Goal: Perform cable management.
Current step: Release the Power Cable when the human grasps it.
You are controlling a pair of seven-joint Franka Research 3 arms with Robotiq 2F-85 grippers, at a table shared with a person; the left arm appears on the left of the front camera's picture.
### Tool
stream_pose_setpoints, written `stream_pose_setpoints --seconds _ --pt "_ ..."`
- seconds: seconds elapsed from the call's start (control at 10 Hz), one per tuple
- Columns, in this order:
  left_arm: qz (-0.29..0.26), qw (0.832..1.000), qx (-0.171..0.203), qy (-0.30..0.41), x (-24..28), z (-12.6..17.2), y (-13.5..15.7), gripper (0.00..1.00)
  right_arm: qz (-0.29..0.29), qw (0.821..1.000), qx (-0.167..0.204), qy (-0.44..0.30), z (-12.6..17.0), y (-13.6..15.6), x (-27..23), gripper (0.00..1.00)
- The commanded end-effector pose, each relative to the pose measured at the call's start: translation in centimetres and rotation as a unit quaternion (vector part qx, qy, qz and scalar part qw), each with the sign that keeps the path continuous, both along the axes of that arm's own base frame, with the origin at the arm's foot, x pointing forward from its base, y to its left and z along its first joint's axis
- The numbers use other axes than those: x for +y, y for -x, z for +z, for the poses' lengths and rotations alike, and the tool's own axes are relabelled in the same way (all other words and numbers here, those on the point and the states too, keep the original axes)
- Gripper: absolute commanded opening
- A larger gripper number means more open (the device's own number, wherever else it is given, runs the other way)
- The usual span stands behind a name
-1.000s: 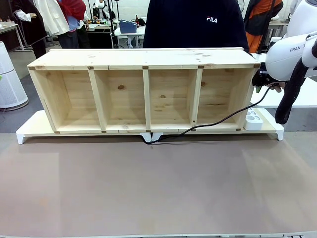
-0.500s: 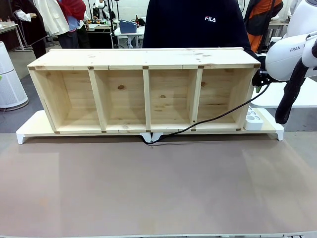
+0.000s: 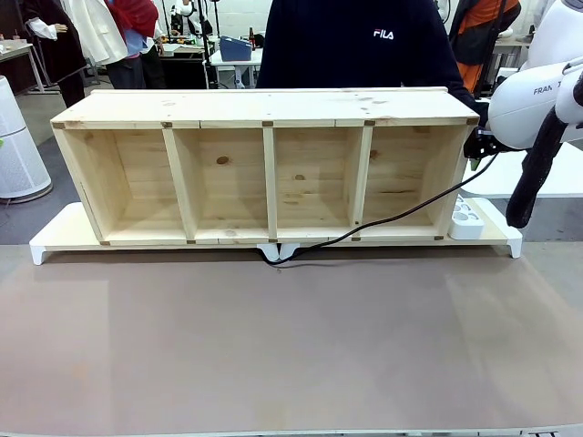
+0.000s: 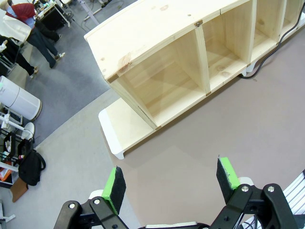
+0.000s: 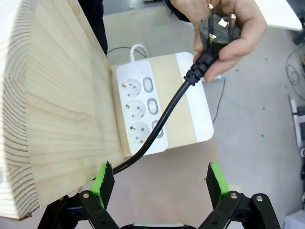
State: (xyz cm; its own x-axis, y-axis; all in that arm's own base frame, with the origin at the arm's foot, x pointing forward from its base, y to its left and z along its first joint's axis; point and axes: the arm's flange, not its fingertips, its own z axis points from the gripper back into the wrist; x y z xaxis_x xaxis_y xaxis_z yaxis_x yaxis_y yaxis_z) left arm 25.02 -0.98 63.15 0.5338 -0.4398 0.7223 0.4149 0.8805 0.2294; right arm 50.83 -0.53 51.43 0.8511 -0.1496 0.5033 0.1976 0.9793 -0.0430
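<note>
The black cable (image 3: 401, 218) rises from under the wooden shelf (image 3: 264, 107), at its middle foot, up to the shelf's right end. In the right wrist view a person's hand (image 5: 238, 36) holds the cable's round black plug (image 5: 213, 29) with its pins up. From the plug the cable (image 5: 165, 112) slants down past the shelf's end wall, just above the gap of my open right gripper (image 5: 158, 183), not touching either pad. My left gripper (image 4: 170, 181) hangs open and empty over the brown mat, well away from the shelf's left end (image 4: 157, 71).
A white power strip (image 5: 140, 114) with three sockets lies on the white base (image 3: 496, 238) by the shelf's right end. The person in a dark sweater (image 3: 364, 45) stands behind the shelf. The brown mat (image 3: 291, 346) spreads in front. A white air purifier (image 3: 16, 146) stands at far left.
The cable's right end has lifted a little and pulled straighter. The person's hand, seen under my right arm a second ago, has slipped behind it in the front view.
</note>
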Motion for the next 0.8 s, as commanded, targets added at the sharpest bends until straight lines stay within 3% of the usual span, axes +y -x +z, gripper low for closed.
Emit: stream_pose_setpoints --seconds 0.0,0.7 --pt "0.005 1.000 -0.003 0.007 -0.07 0.00 -0.20 1.00 0.000 1.000 0.001 0.000 -0.03 0.01 -0.01 1.00" --pt "0.005 1.000 -0.003 0.007 -0.07 0.00 -0.20 1.00 0.000 1.000 0.001 0.000 -0.03 0.01 -0.01 1.00"
